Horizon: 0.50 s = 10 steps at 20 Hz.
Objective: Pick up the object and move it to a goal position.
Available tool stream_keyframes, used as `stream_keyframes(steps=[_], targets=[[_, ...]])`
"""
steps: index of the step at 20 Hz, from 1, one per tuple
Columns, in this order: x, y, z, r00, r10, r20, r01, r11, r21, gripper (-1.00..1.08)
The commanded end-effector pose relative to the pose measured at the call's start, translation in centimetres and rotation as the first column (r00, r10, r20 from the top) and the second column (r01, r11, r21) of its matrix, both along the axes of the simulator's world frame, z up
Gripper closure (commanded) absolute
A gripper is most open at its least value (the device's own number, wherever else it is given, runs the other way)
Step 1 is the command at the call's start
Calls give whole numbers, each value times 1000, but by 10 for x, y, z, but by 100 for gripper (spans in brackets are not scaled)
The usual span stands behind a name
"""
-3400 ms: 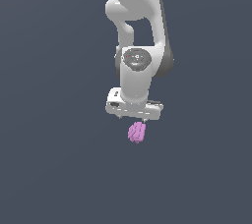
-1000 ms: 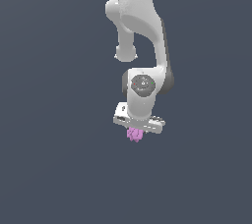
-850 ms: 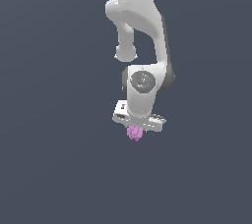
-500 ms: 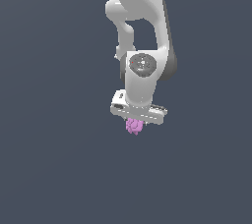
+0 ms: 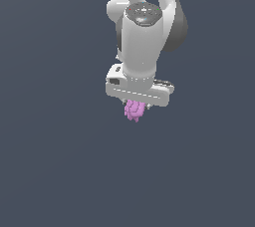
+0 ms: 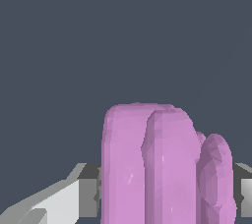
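in the exterior view, the wide white body of the gripper (image 5: 135, 104) is covering the top of the small pink-purple lumpy blob (image 5: 133, 111), and only small bits of the fingers are showing, so the contact is hidden there. the white jointed robot arm (image 5: 147, 17) is running off the top edge. in the wrist view, the blob (image 6: 165, 169) is being cut off by the picture's edge, and it is between the two grey-white fingers (image 6: 54, 204), which are also being cropped.
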<state>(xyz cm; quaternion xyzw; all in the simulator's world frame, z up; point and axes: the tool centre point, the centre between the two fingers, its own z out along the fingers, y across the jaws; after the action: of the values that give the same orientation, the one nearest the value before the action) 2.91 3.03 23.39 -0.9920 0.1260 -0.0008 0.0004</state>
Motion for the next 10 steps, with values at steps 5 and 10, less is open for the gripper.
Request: stream_keyframes(steps=[5, 10], targets=[[-6, -5, 49, 1000, 0, -1, 0, 1000, 0, 108], [-8, -7, 67, 1000, 0, -2, 0, 1000, 0, 108]])
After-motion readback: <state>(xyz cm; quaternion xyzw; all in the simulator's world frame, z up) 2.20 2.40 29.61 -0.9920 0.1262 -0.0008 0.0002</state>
